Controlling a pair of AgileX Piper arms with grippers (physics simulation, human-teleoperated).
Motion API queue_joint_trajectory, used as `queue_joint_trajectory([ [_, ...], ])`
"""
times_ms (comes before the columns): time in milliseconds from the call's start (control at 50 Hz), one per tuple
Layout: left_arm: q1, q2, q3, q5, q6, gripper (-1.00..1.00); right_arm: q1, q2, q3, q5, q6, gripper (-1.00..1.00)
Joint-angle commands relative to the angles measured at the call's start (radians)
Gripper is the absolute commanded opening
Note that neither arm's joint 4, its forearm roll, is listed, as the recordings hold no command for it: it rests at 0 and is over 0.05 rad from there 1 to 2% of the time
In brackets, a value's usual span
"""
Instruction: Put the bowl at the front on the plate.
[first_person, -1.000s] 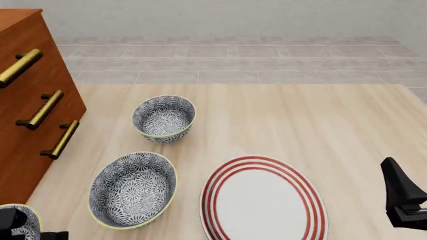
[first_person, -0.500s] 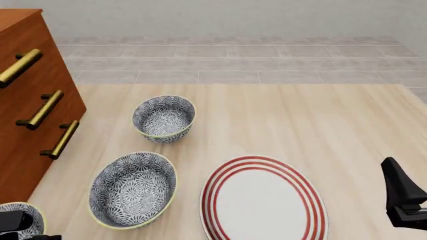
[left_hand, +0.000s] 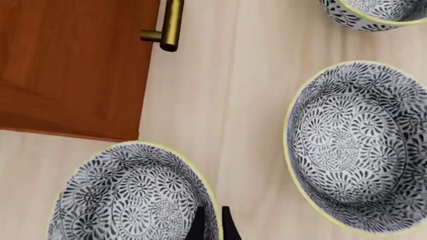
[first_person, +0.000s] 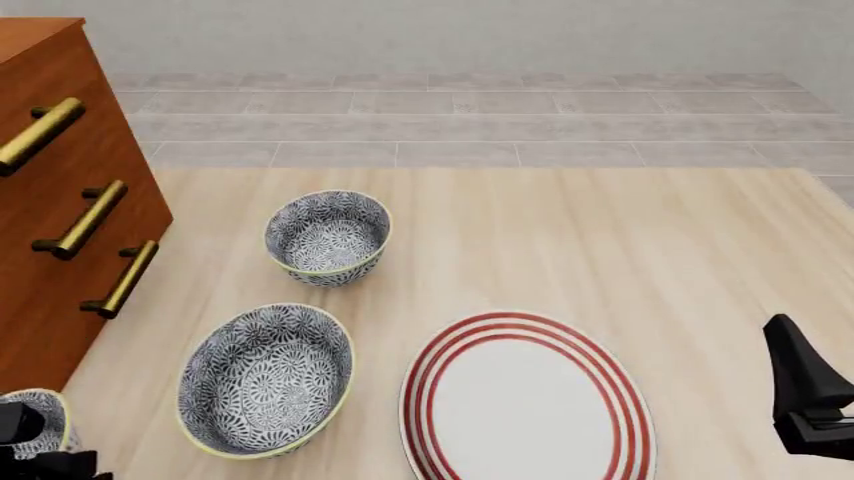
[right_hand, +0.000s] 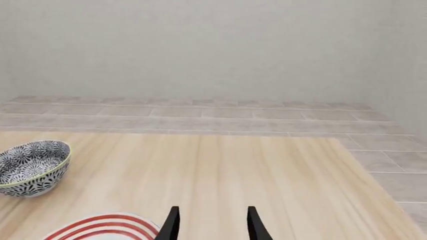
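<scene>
My left gripper (left_hand: 212, 223) is low at the near left table corner, its two fingertips set close together, nearly touching, pointing down. My right gripper (right_hand: 210, 223) sits at the near right edge, level, facing forward, with fingers (right_hand: 171, 225) spread apart and nothing between them.

You get even, bright, diffuse light in all three views, with no glare or hot spots on the pale wooden surface (first_person: 601, 250). Shadows are faint: only a soft darkening under the bowls and along the base of the brown cabinet (left_hand: 73, 65). Everything renders sharp to the edges, without blur or visible lens distortion; the brass handle (left_hand: 170, 25) shows only a mild sheen.
</scene>
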Motion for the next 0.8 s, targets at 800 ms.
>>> queue_joint_trajectory([
  [800,-0.192,-0.061,-0.770,0.305,-0.107,-1.00,-0.008,0.000,0.000,0.000,0.005,1.00],
])
